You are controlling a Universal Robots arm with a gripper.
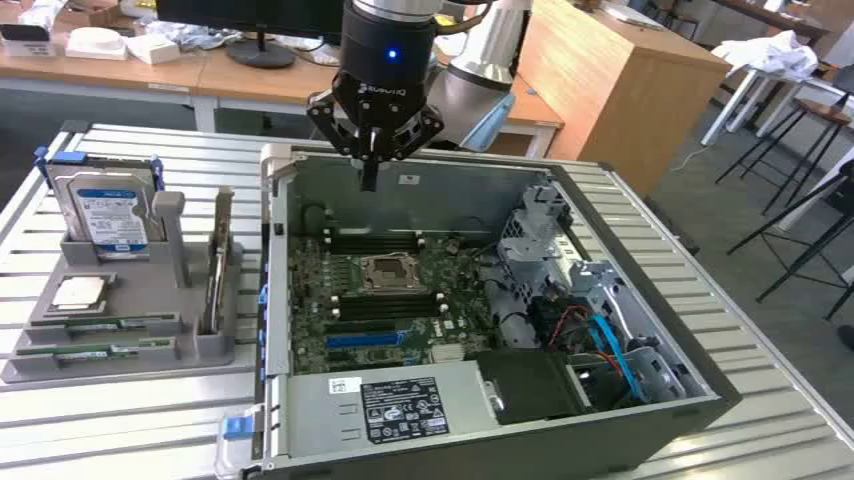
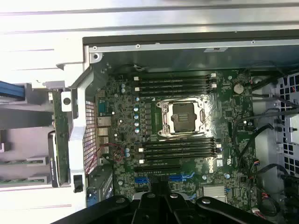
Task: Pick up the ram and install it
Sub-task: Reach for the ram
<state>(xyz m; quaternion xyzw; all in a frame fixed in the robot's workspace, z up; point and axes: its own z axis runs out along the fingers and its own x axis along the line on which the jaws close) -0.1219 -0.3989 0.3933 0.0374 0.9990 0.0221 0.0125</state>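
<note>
The gripper (image 1: 370,178) hangs from the arm above the open computer case (image 1: 667,400), over the far end of the interior, near the case's back wall. Its fingers are clenched together and hold nothing (the tips meet in a single dark point).

The ram (image 1: 104,323) lies well apart from the gripper, in the grey holder (image 1: 147,360) on the slatted metal table (image 1: 134,430), at the exterior view's left of the case. It is a narrow green stick lying flat in a near slot of the holder; a second green stick (image 1: 87,350) lies flat just beside it, nearer the camera. A thin board (image 1: 220,255) stands on edge in the slot nearest the case.

The same holder carries a blue-labelled hard drive (image 1: 110,205), upright at its far end, and a square silver processor chip (image 1: 80,292), flat between the drive and the sticks.

Inside the case the green motherboard (image 2: 224,121) lies exposed. The processor socket (image 2: 181,116) sits at its centre, with a bank of dark memory slots (image 2: 175,84) on one side and a second bank (image 2: 180,149) on the other (no green stick is seated in either).
</note>
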